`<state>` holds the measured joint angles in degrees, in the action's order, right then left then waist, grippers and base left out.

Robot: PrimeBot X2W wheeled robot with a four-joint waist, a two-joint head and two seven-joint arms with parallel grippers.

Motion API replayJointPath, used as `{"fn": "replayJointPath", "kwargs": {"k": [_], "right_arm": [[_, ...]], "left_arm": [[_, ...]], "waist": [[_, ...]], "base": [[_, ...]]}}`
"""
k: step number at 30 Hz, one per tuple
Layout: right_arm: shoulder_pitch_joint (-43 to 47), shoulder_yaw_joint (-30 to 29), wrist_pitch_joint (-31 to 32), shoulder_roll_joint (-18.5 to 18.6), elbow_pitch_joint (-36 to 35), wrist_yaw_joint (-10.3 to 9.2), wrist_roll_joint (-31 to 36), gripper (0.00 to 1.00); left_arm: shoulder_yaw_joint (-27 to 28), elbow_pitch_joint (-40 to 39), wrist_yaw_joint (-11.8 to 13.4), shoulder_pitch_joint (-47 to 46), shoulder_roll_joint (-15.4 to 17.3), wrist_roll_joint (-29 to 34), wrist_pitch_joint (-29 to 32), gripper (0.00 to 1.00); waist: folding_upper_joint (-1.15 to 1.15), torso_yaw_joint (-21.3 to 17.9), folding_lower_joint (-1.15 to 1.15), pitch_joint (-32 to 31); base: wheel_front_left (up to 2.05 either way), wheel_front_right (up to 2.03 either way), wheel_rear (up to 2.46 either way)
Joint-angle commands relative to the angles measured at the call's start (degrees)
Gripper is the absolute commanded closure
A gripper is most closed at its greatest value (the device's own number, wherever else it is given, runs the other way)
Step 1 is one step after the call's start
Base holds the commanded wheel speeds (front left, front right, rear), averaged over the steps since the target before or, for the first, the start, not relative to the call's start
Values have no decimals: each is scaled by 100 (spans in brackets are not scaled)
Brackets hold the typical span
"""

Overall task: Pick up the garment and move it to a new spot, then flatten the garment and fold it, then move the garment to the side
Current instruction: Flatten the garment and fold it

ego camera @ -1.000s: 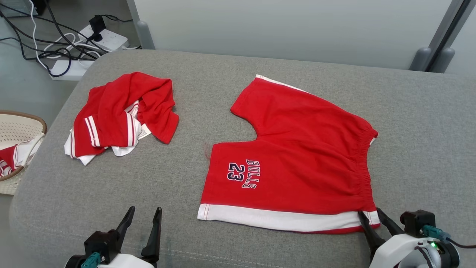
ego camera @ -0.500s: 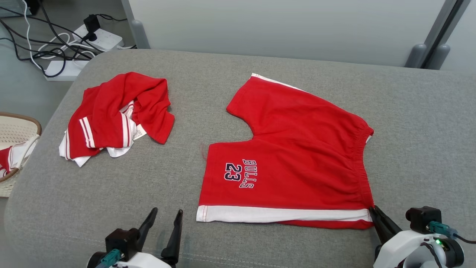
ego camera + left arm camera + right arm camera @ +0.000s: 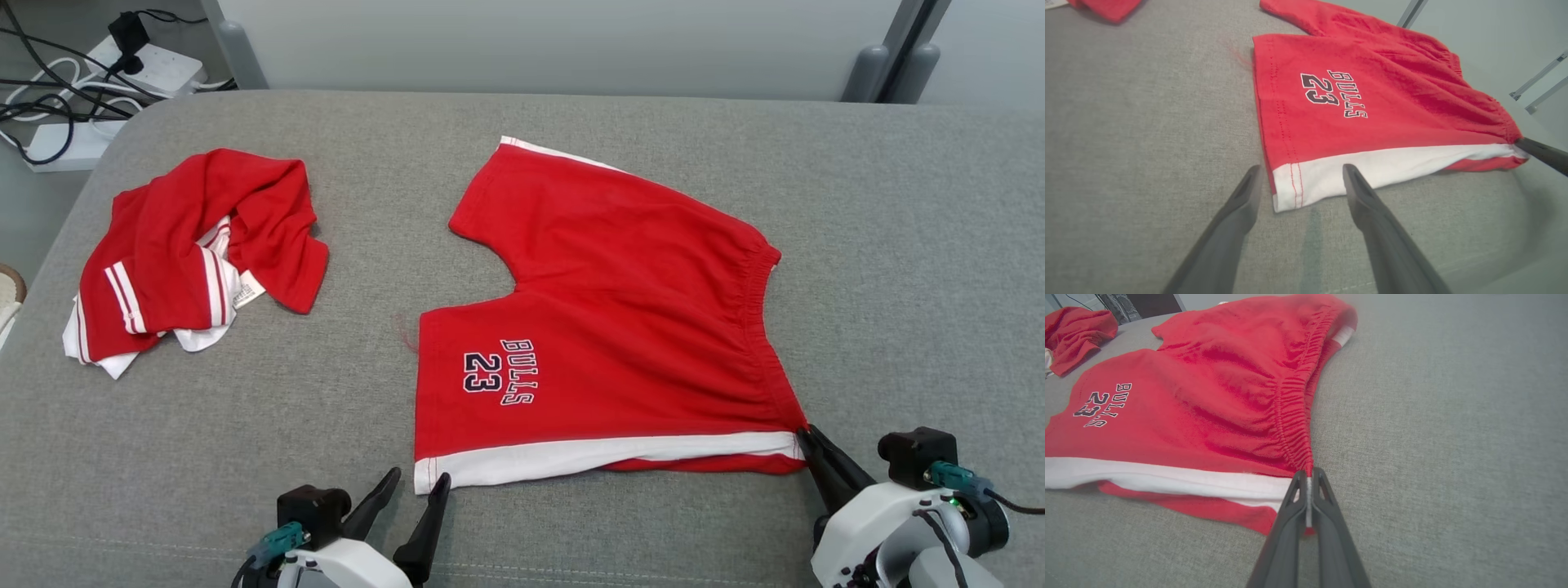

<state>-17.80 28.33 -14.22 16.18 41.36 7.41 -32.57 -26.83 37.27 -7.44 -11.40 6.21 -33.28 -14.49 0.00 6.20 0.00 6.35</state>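
The shorts (image 3: 620, 327) are pinched at the waistband by the right gripper (image 3: 804, 433), and their hem corner is straddled by the wide-spread left gripper (image 3: 421, 474).

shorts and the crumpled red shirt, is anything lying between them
Only bare grey cushion lies between the shorts and the crumpled shirt in the head view, apart from a faint red wisp beside the shorts' hem.

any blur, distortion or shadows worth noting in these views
Head view: even soft light, sharp, barely any shadow around the shorts. Left wrist view: wide-angle stretch, the left end effector looms large. Right wrist view: the far crumpled garment is soft.
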Motion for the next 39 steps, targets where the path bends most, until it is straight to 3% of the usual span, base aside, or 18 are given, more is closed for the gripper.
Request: {"fn": "replayJointPath", "kwargs": {"k": [1,13,14,15,17,18,31,39], "right_arm": [[-122,103,-78,91,-130,8,50,100],[-279,168,-78,163,-250,8,59,100],[-295,176,-78,166,-254,8,61,100],[-309,182,-78,166,-257,8,59,100],[-336,186,-78,169,-265,8,56,100],[-345,183,-78,171,-267,8,51,100],[-251,334,-78,256,-216,8,-153,100],[-14,882,-78,444,-173,8,-648,100]], "left_arm": [[40,-14,-4,-270,122,-179,-51,0],[-610,283,-4,-575,296,-1104,-51,3],[-648,294,-4,-604,307,-1149,-51,12],[-662,280,-4,-625,317,-1194,-51,51],[-734,219,-4,-656,350,-1234,-51,96],[-759,187,-4,-661,363,-1262,-51,100],[-1156,-195,-4,-526,811,-1783,-51,100],[-1449,-194,-4,-208,1062,-2144,-51,100]], "waist": [[0,-59,0,68],[0,-169,0,297],[0,-175,0,311],[0,-182,0,324],[0,-192,0,347],[0,-194,0,356],[0,-189,0,52],[0,-194,0,-383]], "base": [[0,0,0],[0,0,0],[0,0,0],[0,0,0],[0,0,0],[0,0,0],[0,0,0],[0,0,0]]}}
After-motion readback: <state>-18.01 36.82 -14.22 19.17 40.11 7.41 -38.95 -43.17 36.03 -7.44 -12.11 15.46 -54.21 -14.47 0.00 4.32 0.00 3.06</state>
